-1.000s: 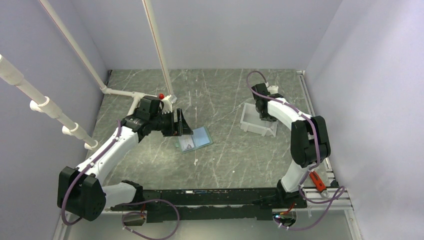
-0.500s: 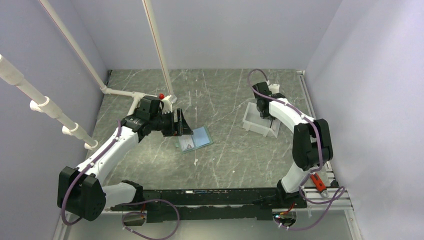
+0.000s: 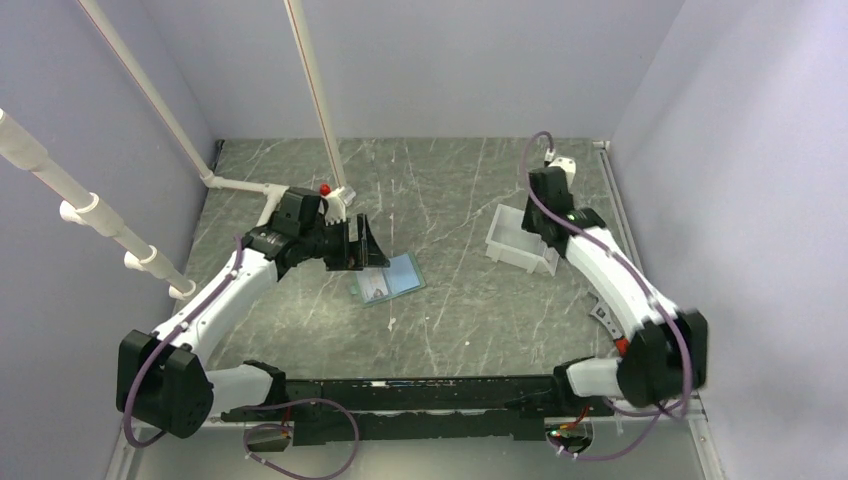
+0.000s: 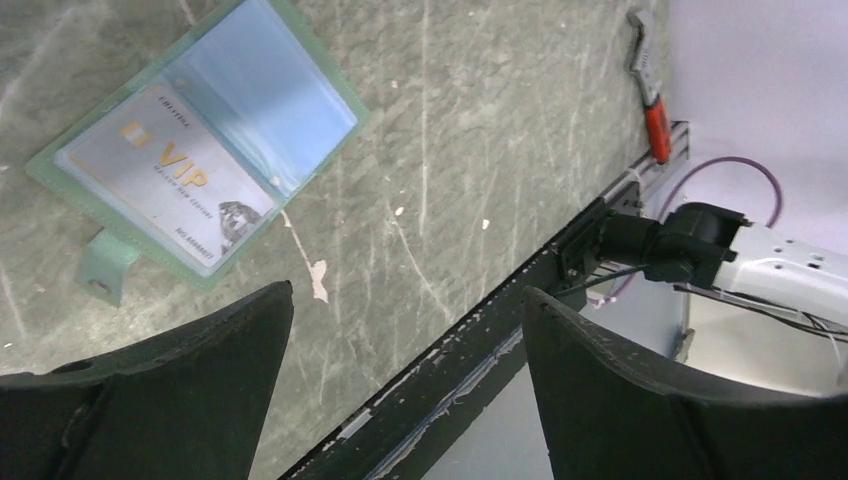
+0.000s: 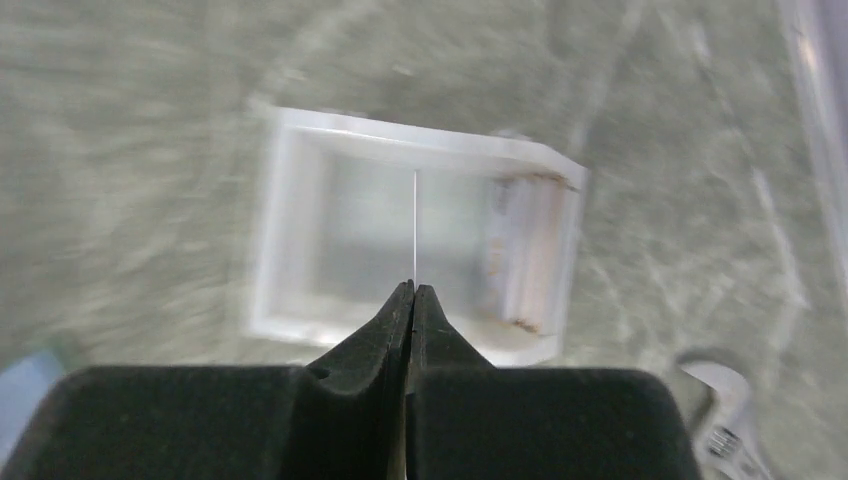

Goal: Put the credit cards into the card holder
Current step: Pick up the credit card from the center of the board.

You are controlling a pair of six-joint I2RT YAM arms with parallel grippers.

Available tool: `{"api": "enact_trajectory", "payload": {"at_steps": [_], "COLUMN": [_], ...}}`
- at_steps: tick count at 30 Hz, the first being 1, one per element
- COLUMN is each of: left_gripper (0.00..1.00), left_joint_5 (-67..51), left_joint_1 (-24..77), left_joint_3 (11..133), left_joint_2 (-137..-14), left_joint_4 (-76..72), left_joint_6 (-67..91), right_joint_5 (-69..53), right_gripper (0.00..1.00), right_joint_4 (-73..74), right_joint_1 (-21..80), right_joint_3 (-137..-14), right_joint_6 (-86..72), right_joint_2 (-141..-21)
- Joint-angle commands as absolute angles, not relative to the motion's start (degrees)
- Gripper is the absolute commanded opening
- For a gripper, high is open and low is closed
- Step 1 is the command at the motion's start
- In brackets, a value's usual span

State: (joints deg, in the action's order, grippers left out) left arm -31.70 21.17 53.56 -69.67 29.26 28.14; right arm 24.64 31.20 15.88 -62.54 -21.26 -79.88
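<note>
Compared with one second earlier, the right arm has risen from the white plastic open-fronted bin (image 3: 505, 247) and its elbow has swung out toward the near right. The right gripper (image 5: 412, 290) has gone from partly open to fully closed. Its fingers pinch a thin card (image 5: 414, 225), which the wrist view shows edge-on as a pale line running straight out from the fingertips above the bin; its face and colour cannot be determined. The left gripper (image 4: 405, 300) has widened; its fingers stand far apart, holding nothing, just beside the small flat folding card holder (image 3: 390, 276), sage-green at the rim and light blue inside. The card holder has not moved. It lies opened flat, inside up, on the grey-green marbled table (image 3: 450, 200), well apart from the bin. Its long axis runs from near left to far right in the top view. A pale whitish card (image 4: 165, 190) of rectangular plastic, lettered "VIP" in gold, occupies the near-left half, its long axis lying across that of the holder.
</note>
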Motion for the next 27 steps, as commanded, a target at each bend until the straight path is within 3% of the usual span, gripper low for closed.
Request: {"api": "enact_trajectory", "payload": {"at_steps": [1,3,6,11,16,22,25,27], "left_gripper": [0.90,0.90,0.89,0.89,0.88,0.63,0.58,0.48], "left_joint_5": [-39.66,-45.20,-49.93,-48.24,-44.05,-43.66,-42.83,-42.78], "left_joint_1": [20.36,19.90,19.78,19.73,19.78,19.78,19.78,19.78], "left_joint_3": [54.99,53.26,49.05,40.15,38.38,36.77,36.55,37.01], "left_joint_2": [-69.54,-69.25,-66.88,-58.74,-54.20,-52.53,-51.95,-52.07], "left_joint_4": [24.08,16.97,-1.07,-25.35,-22.93,-25.95,-26.34,-25.69], "left_joint_6": [30.51,34.36,43.37,56.59,57.08,59.72,59.93,59.52], "right_joint_5": [-0.42,-17.91,-33.40,-37.22,-36.77,-37.66,-37.81,-37.67], "right_gripper": [0.00,0.00,0.00,0.00,0.00,0.00,0.00,0.00], "right_joint_4": [12.74,4.50,-15.52,-37.51,-45.36,-51.51,-51.93,-51.65], "right_joint_1": [16.42,16.80,19.48,27.85,32.45,34.70,35.09,35.43], "right_joint_3": [-56.27,-54.00,-47.75,-45.97,-46.20,-45.31,-45.27,-45.09], "right_joint_6": [-21.15,-25.52,-41.68,-55.39,-61.01,-64.12,-64.49,-64.03], "right_joint_2": [-65.15,-63.29,-63.28,-67.18,-70.88,-74.70,-75.19,-75.18]}}
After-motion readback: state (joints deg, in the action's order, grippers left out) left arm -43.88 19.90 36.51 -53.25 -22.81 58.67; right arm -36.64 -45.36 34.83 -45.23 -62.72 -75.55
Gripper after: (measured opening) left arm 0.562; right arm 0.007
